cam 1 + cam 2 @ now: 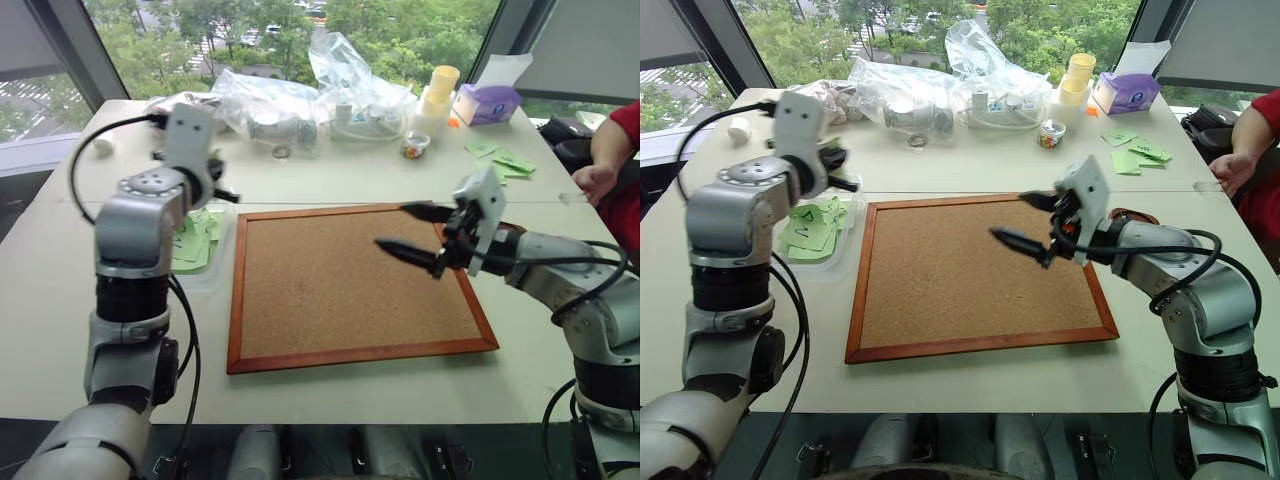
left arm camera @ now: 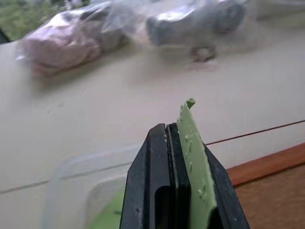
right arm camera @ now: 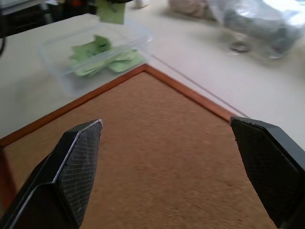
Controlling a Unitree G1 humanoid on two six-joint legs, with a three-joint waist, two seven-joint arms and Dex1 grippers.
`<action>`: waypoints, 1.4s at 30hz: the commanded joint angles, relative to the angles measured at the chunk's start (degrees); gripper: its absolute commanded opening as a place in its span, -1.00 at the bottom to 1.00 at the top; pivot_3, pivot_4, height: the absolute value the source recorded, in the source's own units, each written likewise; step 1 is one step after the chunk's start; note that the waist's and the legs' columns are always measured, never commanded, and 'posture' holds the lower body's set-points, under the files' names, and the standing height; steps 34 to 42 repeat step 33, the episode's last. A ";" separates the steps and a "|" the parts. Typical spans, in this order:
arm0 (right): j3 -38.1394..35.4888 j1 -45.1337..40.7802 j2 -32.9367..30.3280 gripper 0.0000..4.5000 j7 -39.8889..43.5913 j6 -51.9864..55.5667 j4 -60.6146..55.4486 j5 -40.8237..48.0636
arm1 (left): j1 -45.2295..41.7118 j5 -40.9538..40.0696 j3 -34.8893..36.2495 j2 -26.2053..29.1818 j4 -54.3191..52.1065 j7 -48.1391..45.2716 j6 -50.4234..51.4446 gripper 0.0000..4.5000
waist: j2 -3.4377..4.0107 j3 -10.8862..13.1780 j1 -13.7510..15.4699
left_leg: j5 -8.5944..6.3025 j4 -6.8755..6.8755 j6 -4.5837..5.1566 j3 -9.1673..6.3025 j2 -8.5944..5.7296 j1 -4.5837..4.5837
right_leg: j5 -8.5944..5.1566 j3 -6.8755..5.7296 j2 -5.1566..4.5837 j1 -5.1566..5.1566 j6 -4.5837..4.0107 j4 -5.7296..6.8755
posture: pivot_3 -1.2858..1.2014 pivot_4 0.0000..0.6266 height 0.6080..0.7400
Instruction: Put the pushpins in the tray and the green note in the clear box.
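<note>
- The right gripper (image 1: 408,231) hangs over the corkboard (image 1: 350,290) with its jaws spread wide and nothing between them. The board looks bare, with no pushpins visible on it, so a reach down here would likely close on nothing or scrape the cork.
- The tray (image 1: 1132,214) is mostly hidden behind the right arm, at the board's right edge. A careless swing of that arm could knock it.
- The left gripper (image 2: 178,143) is clamped shut on the green note (image 2: 194,162), held above the clear box (image 3: 100,52) beside the board's left edge.
- The note sticks up along one finger. On release it may cling to the pad, or flutter out onto the table (image 1: 300,185) instead of dropping among the notes already in the box.
- Farther off lie plastic bags (image 1: 300,100) and loose green notes (image 1: 1135,155) near a person's hand (image 1: 1230,172). These are well apart from both grippers.
</note>
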 commanded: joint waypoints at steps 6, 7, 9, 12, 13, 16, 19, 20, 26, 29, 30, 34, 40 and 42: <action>3.23 -2.91 -1.97 0.96 4.26 -0.67 -2.38 0.30 | 2.69 0.25 9.54 -5.09 -4.03 6.82 7.88 -1.00 | -0.27 0.01 0.24 | -0.05 0.28 0.09 -0.13 0.00 -0.21 | 0.00 -0.17 -0.05 0.00 0.00 0.02 | 0.03 -0.52 0.93; 3.43 -2.97 -1.91 0.96 4.26 -0.71 -2.40 0.16 | 3.12 0.35 10.65 -5.86 -3.92 7.49 8.26 -1.00 | -0.27 0.01 0.13 | -0.06 0.31 0.10 -0.13 0.00 -0.21 | 0.00 -0.17 -0.06 0.00 0.00 0.03 | 0.03 -0.52 0.93; 3.97 -2.69 -1.97 1.00 4.34 -0.82 -2.58 -0.25 | 4.10 0.66 11.67 -6.59 -3.60 8.61 8.27 -0.69 | -0.29 0.01 0.02 | -0.06 0.32 0.10 -0.13 0.01 -0.20 | 0.00 -0.17 -0.06 0.00 0.00 0.07 | 0.03 -0.52 0.93; 4.47 -2.17 -2.14 1.00 4.20 -1.06 -2.57 -0.92 | 3.90 0.04 11.99 -7.22 -3.74 9.01 8.53 -0.13 | -0.30 0.01 0.01 | -0.06 0.36 0.09 -0.13 0.05 -0.19 | 0.00 -0.18 -0.04 -0.02 0.00 0.14 | 0.03 -0.52 0.93; 4.53 -2.05 -2.23 1.00 4.16 -1.10 -2.54 -1.07 | 3.80 -0.13 11.78 -7.19 -3.83 8.99 8.54 0.08 | -0.30 0.01 0.01 | -0.06 0.37 0.09 -0.13 0.05 -0.20 | 0.00 -0.18 -0.04 -0.02 0.00 0.15 | 0.03 -0.52 0.93; 4.33 -1.64 -2.40 1.00 3.93 -1.26 -2.47 -1.31 | 3.49 -0.13 10.13 -6.33 -4.30 9.05 8.14 0.75 | -0.30 0.01 0.04 | -0.06 0.41 0.09 -0.12 0.04 -0.20 | 0.01 -0.18 -0.06 -0.02 -0.01 0.16 | 0.03 -0.52 0.93; 3.96 -1.19 -2.58 1.00 3.95 -1.30 -2.44 -1.58 | 3.11 0.10 7.94 -4.74 -4.83 9.02 7.15 0.98 | -0.30 0.01 0.05 | -0.06 0.41 0.09 -0.12 0.04 -0.20 | 0.00 -0.18 -0.07 -0.02 -0.01 0.17 | 0.03 -0.52 0.93; 3.62 -1.04 -2.65 1.00 3.87 -1.28 -2.39 -1.60 | 2.95 -0.06 7.83 -4.36 -5.24 8.93 6.69 0.98 | -0.30 0.01 0.04 | -0.06 0.41 0.09 -0.12 0.04 -0.20 | 0.01 -0.18 -0.07 -0.02 -0.01 0.17 | 0.03 -0.52 0.93; -3.19 -0.83 -2.76 1.00 1.58 0.95 -1.33 1.64 | 0.81 -5.04 6.84 0.03 -9.84 2.53 6.17 0.98 | -0.31 0.01 0.04 | -0.06 0.42 0.09 -0.12 0.04 -0.20 | 0.01 -0.18 -0.07 -0.03 -0.01 0.22 | 0.03 -0.52 0.93; -10.42 0.95 -3.14 1.00 -0.53 3.77 -0.76 5.31 | -1.84 -16.12 2.21 8.49 -13.86 -13.55 6.89 0.98 | -0.43 0.09 0.13 | -0.06 0.44 0.08 -0.12 0.06 -0.23 | 0.00 -0.20 -0.07 -0.07 -0.01 0.25 | 0.03 -0.52 0.93; -11.92 1.87 -3.40 1.00 -0.97 4.43 -0.79 5.91 | -2.08 -18.78 1.92 9.67 -14.93 -16.59 6.65 0.98 | -0.44 0.09 0.20 | -0.07 0.45 0.08 -0.13 0.05 -0.24 | 0.00 -0.23 -0.09 -0.06 -0.02 0.26 | 0.03 -0.52 0.93; -14.20 4.44 -4.07 1.00 -1.99 5.62 -1.24 6.63 | -0.84 -23.69 2.65 10.36 -16.53 -20.37 7.40 0.98 | -0.39 0.06 0.20 | -0.11 0.46 0.14 -0.10 -0.03 -0.17 | 0.00 -0.24 -0.20 0.04 -0.02 0.22 | 0.03 -0.52 0.93; -14.20 4.44 -4.07 1.00 -1.99 5.62 -1.24 6.63 | -0.84 -23.69 2.65 10.36 -16.53 -20.37 7.40 0.98 | -0.39 0.06 0.20 | -0.11 0.46 0.14 -0.10 -0.03 -0.17 | 0.00 -0.24 -0.20 0.04 -0.02 0.22 | 0.03 -0.52 0.93; -14.20 4.44 -4.07 1.00 -1.99 5.62 -1.24 6.63 | -0.84 -23.69 2.65 10.36 -16.53 -20.37 7.40 0.98 | -0.39 0.06 0.20 | -0.11 0.46 0.14 -0.10 -0.03 -0.17 | 0.00 -0.24 -0.20 0.04 -0.02 0.22 | 0.03 -0.52 0.93</action>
